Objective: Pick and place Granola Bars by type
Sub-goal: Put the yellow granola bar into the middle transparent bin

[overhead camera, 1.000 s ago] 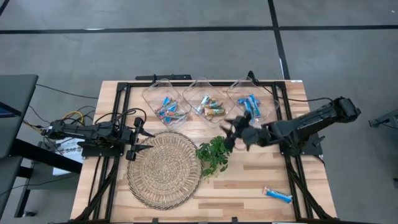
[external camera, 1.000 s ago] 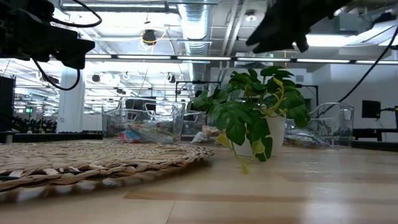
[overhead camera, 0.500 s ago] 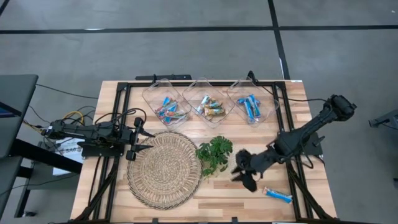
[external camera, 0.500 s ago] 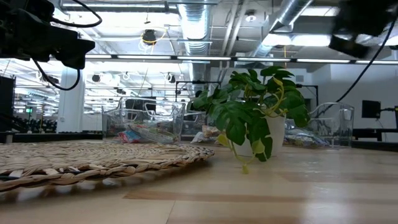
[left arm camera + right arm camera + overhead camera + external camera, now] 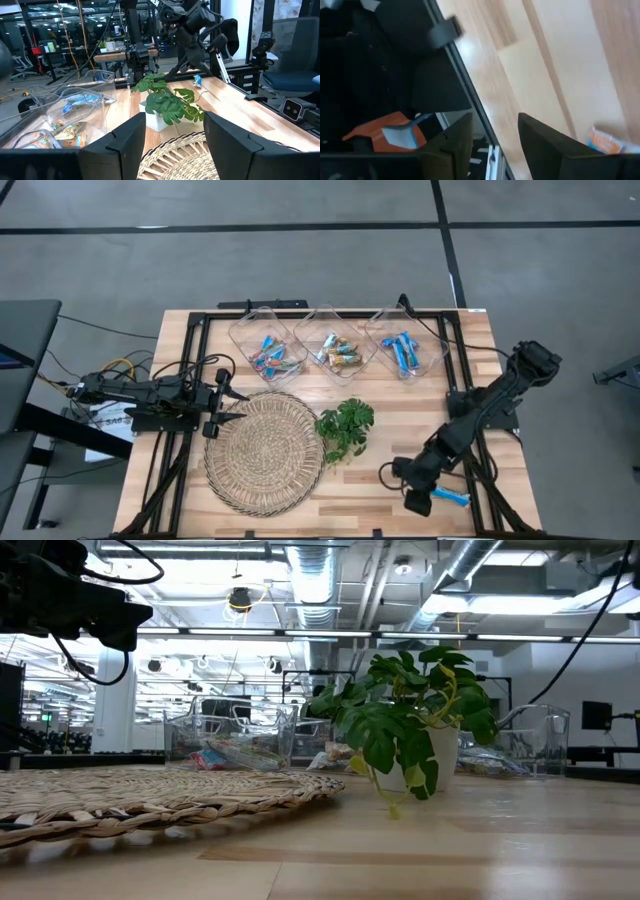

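Bench (image 5: 400, 420) of pale wood, seen from above. Three clear bins in row at 12 o'clock: left bin (image 5: 265, 352) and right bin (image 5: 405, 350) hold blue granola bars, middle bin (image 5: 334, 351) holds multicoloured ones. Woven mat (image 5: 264, 450) at 8 o'clock, leafy plant (image 5: 345, 429) at centre. Lone blue granola bar (image 5: 452, 497) at 5 o'clock. Right end effector (image 5: 418, 497) just beside it, fingers parted, gripping nothing. Left end effector (image 5: 222, 404) at 9 o'clock over mat edge, fingers apart, empty.
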Available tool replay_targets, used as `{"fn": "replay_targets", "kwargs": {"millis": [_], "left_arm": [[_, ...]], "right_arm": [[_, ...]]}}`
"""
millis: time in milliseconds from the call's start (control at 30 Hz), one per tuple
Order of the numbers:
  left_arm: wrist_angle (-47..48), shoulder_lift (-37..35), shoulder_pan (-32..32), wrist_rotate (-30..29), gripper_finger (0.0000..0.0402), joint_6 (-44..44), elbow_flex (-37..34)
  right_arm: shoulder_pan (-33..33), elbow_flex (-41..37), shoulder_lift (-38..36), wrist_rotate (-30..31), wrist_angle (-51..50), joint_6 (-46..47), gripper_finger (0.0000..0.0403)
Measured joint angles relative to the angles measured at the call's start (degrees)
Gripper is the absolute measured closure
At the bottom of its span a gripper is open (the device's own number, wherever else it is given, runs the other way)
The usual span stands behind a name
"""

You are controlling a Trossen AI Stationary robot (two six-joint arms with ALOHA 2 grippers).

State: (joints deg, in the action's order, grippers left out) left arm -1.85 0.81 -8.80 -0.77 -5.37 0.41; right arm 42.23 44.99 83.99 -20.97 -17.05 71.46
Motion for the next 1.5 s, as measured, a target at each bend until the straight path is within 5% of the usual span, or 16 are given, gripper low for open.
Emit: {"fn": "replay_targets", "kwargs": {"millis": [533, 1067, 1500], "left_arm": [[0.0, 0.01, 0.0, -0.01, 0.0208, 0.0, 0.01], [0.0, 0.01, 0.0, -0.03, 0.0208, 0.0, 0.01], [0.0, -0.01, 0.0, 0.03, 0.0208, 0.0, -0.01]], "right_arm": [[8.86, 4.07, 0.79, 3.16, -17.2, 9.7, 0.0283], [16.12, 5.53, 3.51, 7.8, -24.74, 9.62, 0.0198], [19.29, 5.53, 11.08, 7.85, -25.76, 9.15, 0.0201]]}}
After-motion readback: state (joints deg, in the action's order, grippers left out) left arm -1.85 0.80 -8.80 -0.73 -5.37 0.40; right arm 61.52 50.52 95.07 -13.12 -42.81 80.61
